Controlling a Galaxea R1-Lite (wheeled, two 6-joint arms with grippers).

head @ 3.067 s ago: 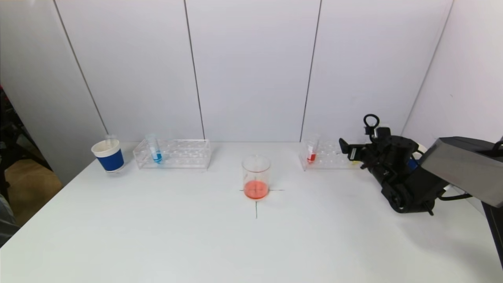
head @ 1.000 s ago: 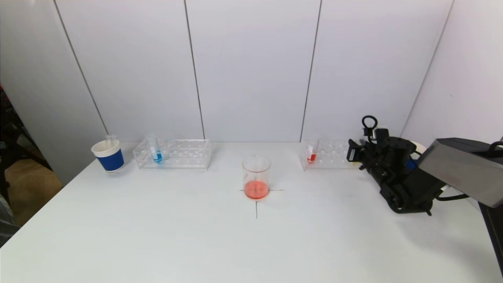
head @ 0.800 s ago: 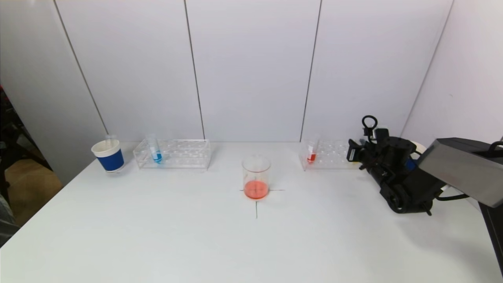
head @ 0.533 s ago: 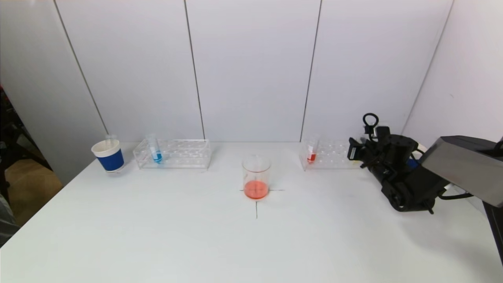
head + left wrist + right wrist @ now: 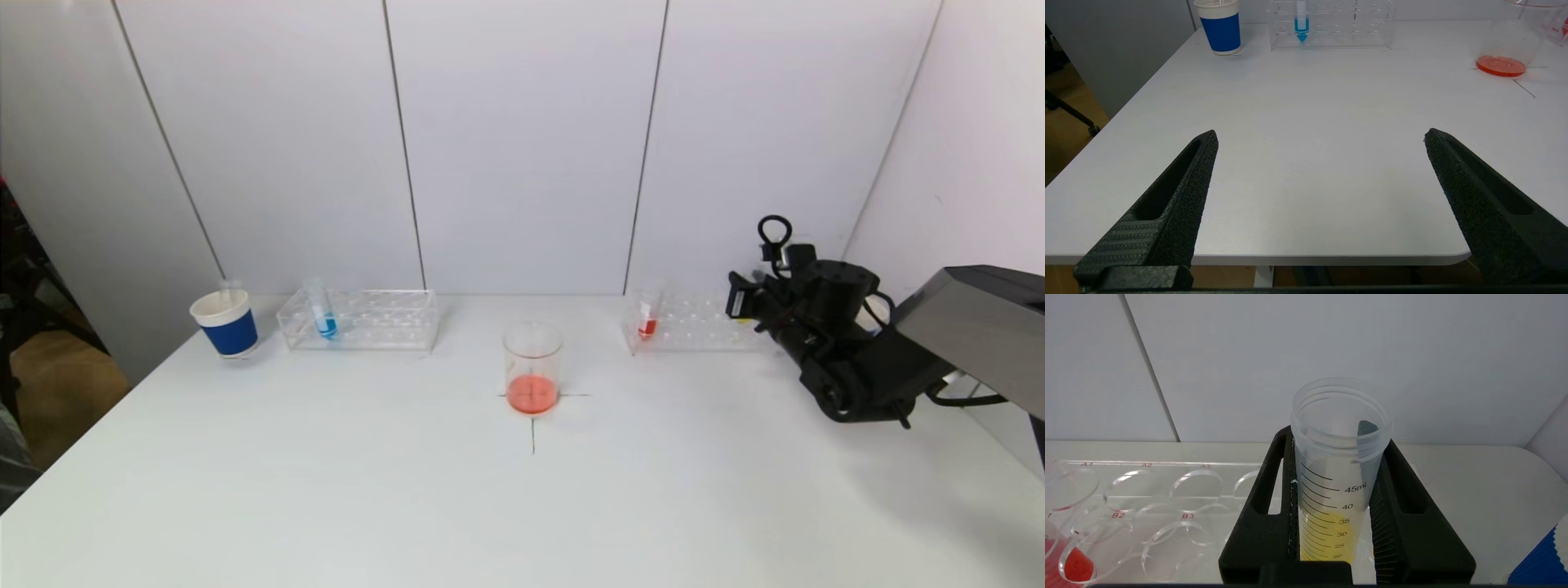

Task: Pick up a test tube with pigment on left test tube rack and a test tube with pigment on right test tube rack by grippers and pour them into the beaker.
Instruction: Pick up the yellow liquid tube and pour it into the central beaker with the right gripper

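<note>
Right claw (image 5: pixel 1337 506) clamps yellow-pigment tube (image 5: pixel 1337 477) (head view hides it); left claw (image 5: pixel 1321 139) wide open

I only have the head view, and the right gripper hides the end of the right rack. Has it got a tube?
Observer: Yes. The right gripper is shut on a tube, which it holds upright.
Operator: Which pigment?
Observer: Yellow pigment, filling only the lower part of the tube.
Operator: Is it capped?
Observer: No, its mouth is open.
Operator: And the left gripper? It's out of my view.
Observer: The left gripper is open and holds nothing. It is at the near edge of the table, pointing toward the left rack.
</note>
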